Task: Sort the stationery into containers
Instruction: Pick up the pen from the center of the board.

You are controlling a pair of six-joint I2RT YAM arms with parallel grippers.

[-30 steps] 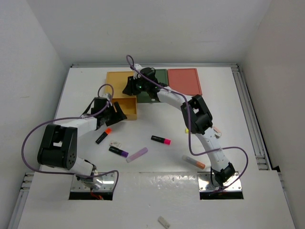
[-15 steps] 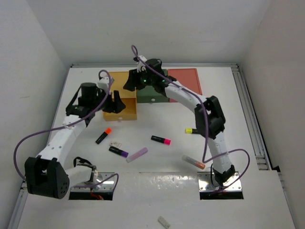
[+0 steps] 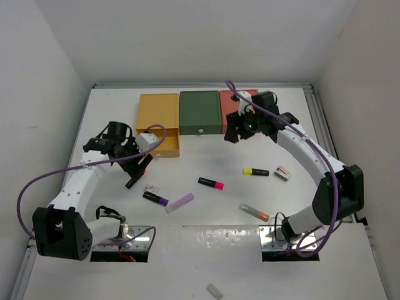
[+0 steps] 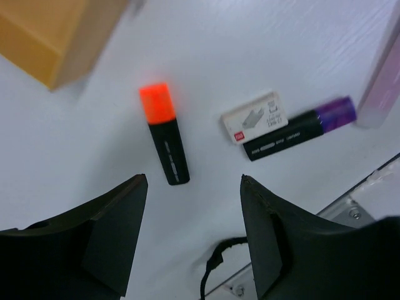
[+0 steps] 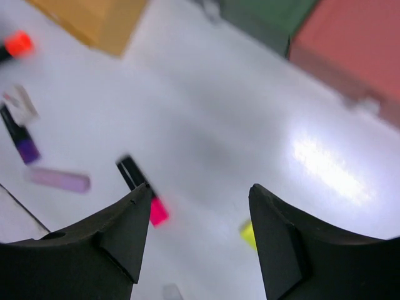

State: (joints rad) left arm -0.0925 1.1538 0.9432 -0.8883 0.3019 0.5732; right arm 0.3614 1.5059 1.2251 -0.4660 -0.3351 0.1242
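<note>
Both grippers are hanging open and empty while the stationery is lying loose on the table.

The left gripper (image 4: 193, 181) is hovering with its jaws apart over the orange-capped marker (image 4: 164, 134). That marker is lying near a small eraser (image 4: 253, 117) and the purple-capped marker (image 4: 300, 128), in front of the mustard yellow box (image 3: 157, 111). The right gripper (image 5: 200, 187), jaws wide and holding nothing, is hanging at the salmon red box (image 5: 350, 44), beside the dark green box (image 3: 200, 111). The pink-capped marker (image 3: 211, 183), yellow-capped marker (image 3: 255, 171), lilac stick (image 3: 179, 202) and orange-tipped tube (image 3: 254, 212) are resting on the table (image 3: 206, 156), outside the boxes.

Containers (image 3: 200, 112) stand in a row — stationery (image 3: 211, 183) lies scattered before them.
</note>
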